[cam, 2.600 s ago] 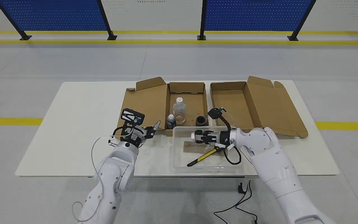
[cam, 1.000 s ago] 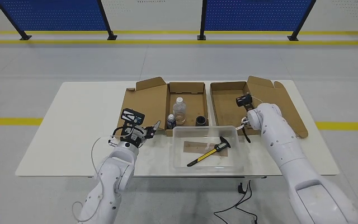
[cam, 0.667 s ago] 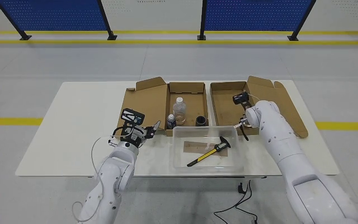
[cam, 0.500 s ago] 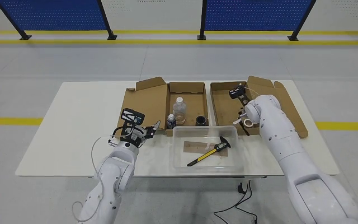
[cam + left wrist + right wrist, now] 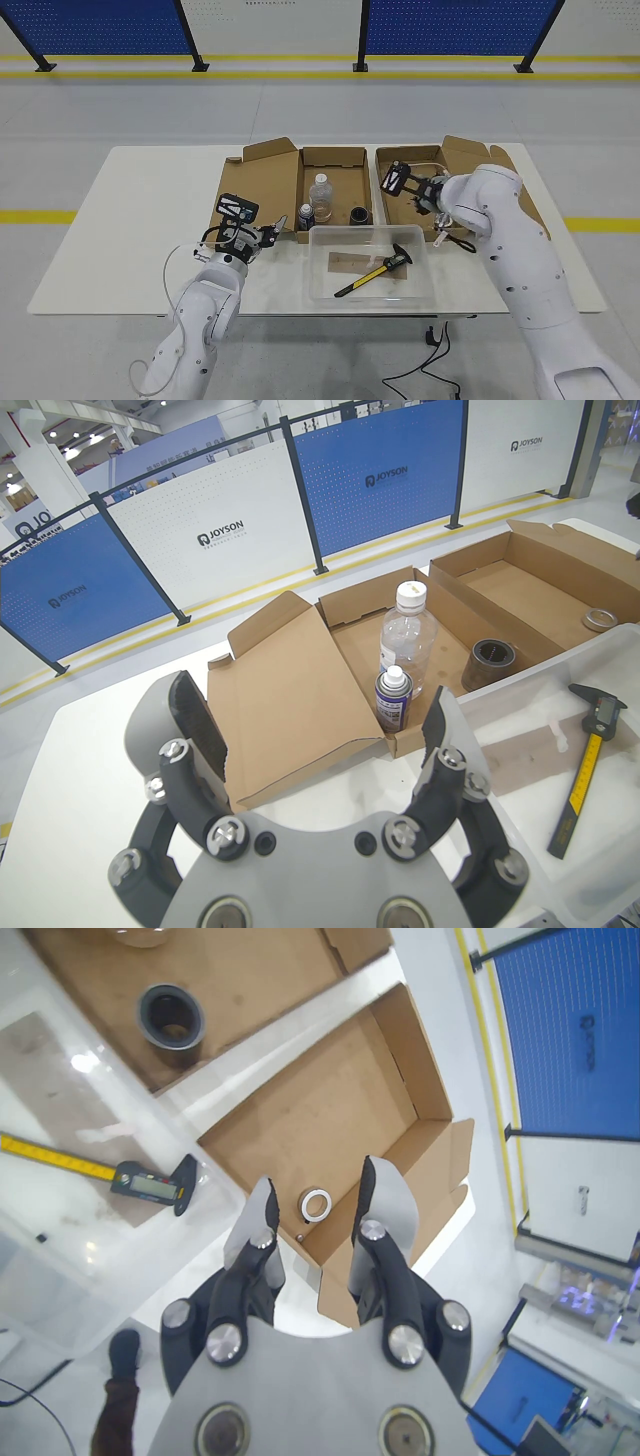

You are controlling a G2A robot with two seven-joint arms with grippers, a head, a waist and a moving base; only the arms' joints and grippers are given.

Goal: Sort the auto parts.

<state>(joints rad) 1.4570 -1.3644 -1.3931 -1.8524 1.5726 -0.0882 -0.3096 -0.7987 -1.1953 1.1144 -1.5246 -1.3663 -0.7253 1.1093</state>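
**A:** So, how far along are we? At the left of the top view, our left gripper [image 5: 314, 695] hangs over the worktop [image 5: 130, 230] with its jaws spread wide and nothing between them.

**B:** Agreed, that arm is carrying nothing. Just right of it sits the left box [image 5: 335, 172]. It holds a water bottle [image 5: 320, 192], a spray can [image 5: 306, 215] and a black sleeve [image 5: 358, 214]. All three stand upright along the box's lower edge in the frame. The can is just beside the bottle, and the sleeve stands apart to their right.

**A:** Below that box, at the lower middle of the frame, is the clear tub [image 5: 370, 228]. A caliper [image 5: 372, 273] lies slantwise on its floor. We judge it to be the one piece left to sort.

**B:** Further right, the right box [image 5: 320, 1118] holds a metal ring [image 5: 316, 1204], lying flat near the box's lower right corner. Our right gripper [image 5: 317, 1178] hangs above that box. Its jaws are partly spread and grip nothing, and the ring is clear of both.

**A:** Then we count four things boxed and one to go. We cannot tell which box the caliper belongs in.
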